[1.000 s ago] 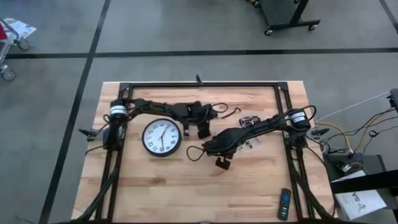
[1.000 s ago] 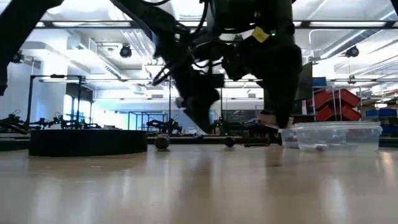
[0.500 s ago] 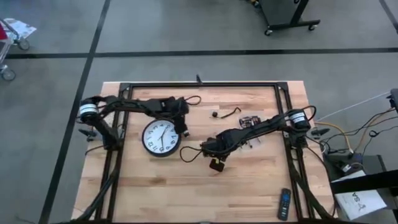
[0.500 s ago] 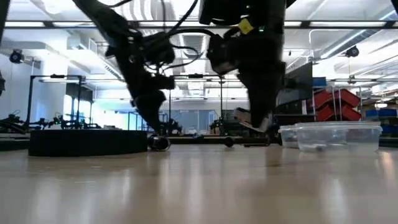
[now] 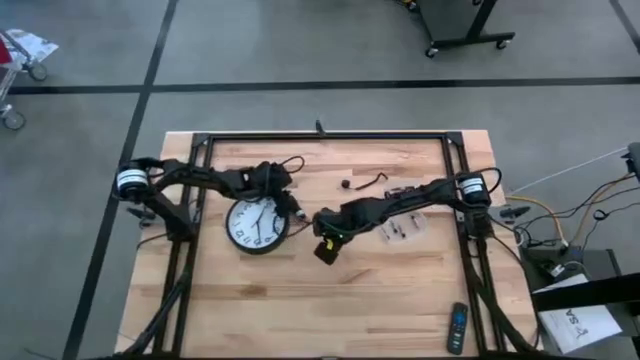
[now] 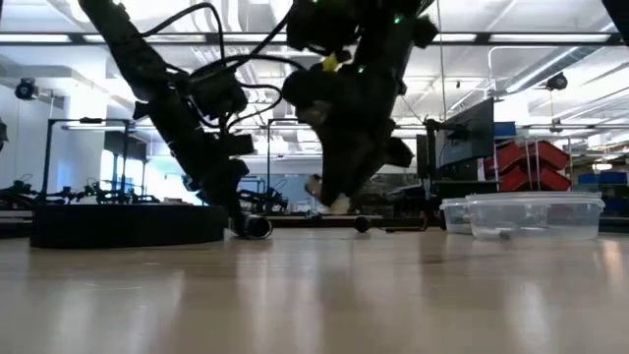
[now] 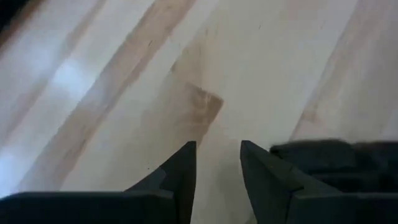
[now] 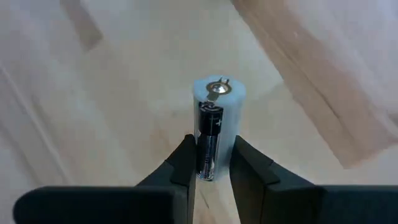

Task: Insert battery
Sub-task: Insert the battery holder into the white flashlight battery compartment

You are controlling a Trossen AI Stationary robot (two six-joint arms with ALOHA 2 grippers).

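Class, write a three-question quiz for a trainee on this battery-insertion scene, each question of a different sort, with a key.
1. True or false: the right gripper holds a battery between its fingers.
2. Multiple choice: the wall clock lies A) face up on the table, B) inside the clear container, C) on the floor.
3. Fill in: the left gripper has its fingers slightly apart over bare ____.

Key: 1 true; 2 A; 3 wood.
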